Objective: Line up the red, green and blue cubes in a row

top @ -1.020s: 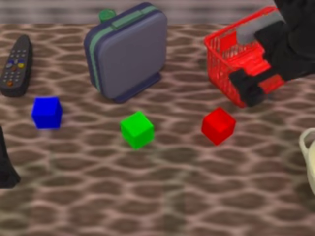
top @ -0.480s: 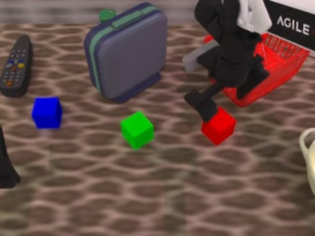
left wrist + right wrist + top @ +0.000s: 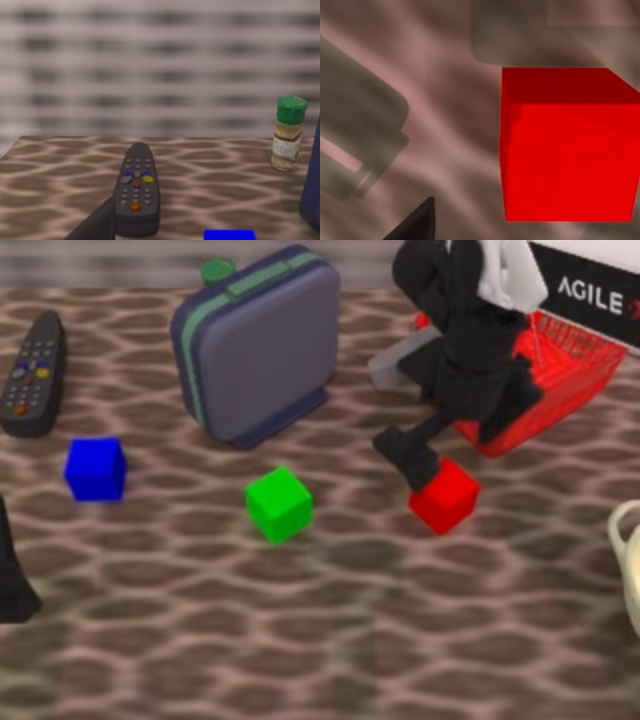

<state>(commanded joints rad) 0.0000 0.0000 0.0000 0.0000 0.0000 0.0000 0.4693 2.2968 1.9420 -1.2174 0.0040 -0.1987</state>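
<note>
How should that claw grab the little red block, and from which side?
Best from straight above, I'd judge: the right gripper hangs at the red cube, which sits turned cornerwise on the table. Pinch two opposite flat side faces, fingers turned to match, not the corners.

A black remote control (image 3: 33,375) lies at the table's (image 3: 320,640) left edge; a blue-grey hard-shell case (image 3: 258,345) stands centre-back, a green-capped spice jar (image 3: 288,133) behind it, a red wire-mesh basket (image 3: 570,370) right.

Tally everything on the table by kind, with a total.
Cubes: 3, red, green, blue
Remote: 1
Case: 1
Spice jar: 1
Basket: 1
White vessel at right edge: 1
Total: 8
</note>
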